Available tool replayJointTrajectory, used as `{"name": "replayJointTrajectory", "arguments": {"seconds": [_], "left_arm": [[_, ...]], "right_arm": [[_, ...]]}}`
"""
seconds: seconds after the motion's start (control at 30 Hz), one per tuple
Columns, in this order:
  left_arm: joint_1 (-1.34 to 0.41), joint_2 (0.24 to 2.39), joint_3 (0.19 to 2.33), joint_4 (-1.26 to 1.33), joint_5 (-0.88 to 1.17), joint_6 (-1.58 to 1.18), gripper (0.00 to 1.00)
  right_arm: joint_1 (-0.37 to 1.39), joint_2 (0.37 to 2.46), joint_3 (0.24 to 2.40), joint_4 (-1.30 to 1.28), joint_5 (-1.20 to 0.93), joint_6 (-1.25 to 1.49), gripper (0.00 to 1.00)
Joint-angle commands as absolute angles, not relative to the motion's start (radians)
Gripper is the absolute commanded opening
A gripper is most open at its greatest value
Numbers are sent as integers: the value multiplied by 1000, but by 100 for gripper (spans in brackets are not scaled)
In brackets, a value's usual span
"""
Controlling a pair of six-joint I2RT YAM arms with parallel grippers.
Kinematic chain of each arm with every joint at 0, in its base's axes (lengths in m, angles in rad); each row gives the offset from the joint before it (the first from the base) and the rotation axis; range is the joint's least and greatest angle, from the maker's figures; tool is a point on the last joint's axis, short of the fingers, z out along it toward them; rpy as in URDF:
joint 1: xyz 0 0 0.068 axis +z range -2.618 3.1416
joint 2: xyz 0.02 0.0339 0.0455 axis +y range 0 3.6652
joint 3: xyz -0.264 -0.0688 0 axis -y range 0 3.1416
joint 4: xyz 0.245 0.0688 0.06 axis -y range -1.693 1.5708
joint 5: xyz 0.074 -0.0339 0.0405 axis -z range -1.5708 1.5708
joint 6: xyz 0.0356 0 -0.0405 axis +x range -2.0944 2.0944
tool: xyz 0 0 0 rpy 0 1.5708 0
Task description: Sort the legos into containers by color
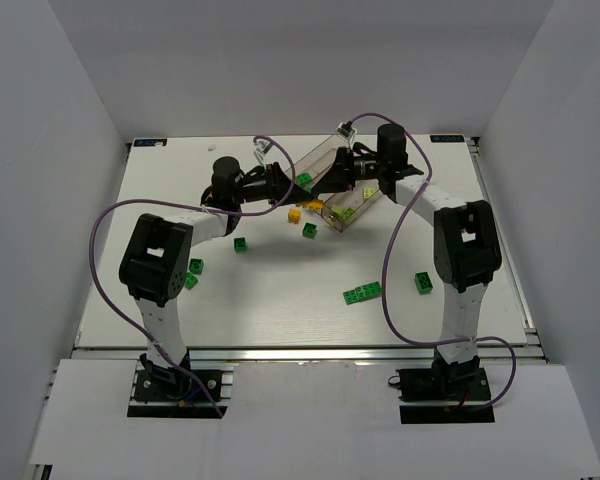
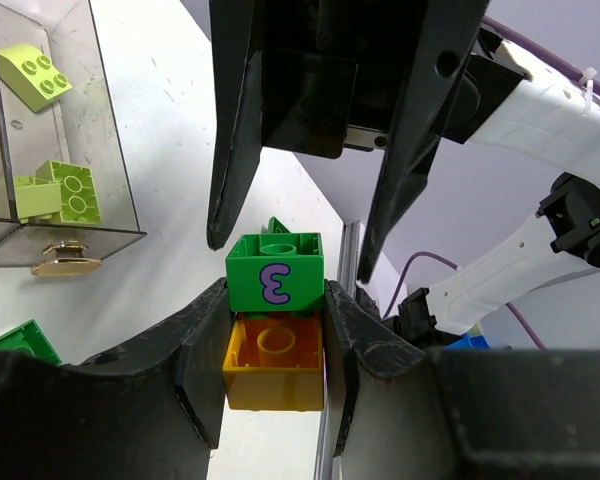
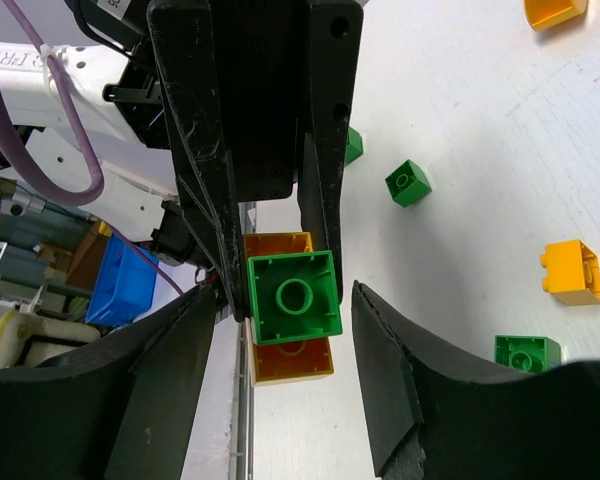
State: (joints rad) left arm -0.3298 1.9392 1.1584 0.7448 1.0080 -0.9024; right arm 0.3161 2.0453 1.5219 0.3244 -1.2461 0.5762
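Clamping a two-brick stack (image 2: 274, 325) between its fingers, the left claw (image 2: 275, 300) is narrowed onto it from both sides; the stack is a green brick (image 2: 275, 275) bearing a purple 3, seated on an orange brick (image 2: 273, 365); the right claw (image 3: 285, 298) faces it head-on with its fingers spread wide, one on each side of the green brick, and a plain gap shows on at least one side (so it grips nothing); both claws meet at the far middle of the surface (image 1: 280, 310), just beside the clear containers (image 1: 320, 160), which lie at a slant there; three pale yellow-green bricks (image 2: 60, 190) sit inside the bin seen from the left wrist; loose green bricks (image 1: 362, 293) lie scattered over the near half of the surface, and two yellow bricks (image 1: 294, 215) rest close to the containers' near end.
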Motion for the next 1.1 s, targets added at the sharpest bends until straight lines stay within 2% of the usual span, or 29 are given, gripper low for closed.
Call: {"name": "replayJointTrajectory", "arguments": {"seconds": [0.0, 0.23, 0.7, 0.97, 1.07], "left_arm": [[-334, 1861, 1155, 765, 1025, -890, 4], [-334, 1862, 1163, 767, 1023, -891, 4], [-334, 1862, 1169, 773, 1023, -899, 4], [-334, 1862, 1172, 778, 1025, -902, 4], [-334, 1862, 1170, 778, 1026, -904, 4]], "right_arm": [[302, 2046, 1537, 371, -1273, 588, 62], [302, 2046, 1525, 373, -1279, 586, 58], [305, 2063, 1522, 370, -1279, 583, 61], [305, 2068, 1513, 373, -1293, 575, 54], [305, 2068, 1511, 394, -1305, 583, 45]]}}
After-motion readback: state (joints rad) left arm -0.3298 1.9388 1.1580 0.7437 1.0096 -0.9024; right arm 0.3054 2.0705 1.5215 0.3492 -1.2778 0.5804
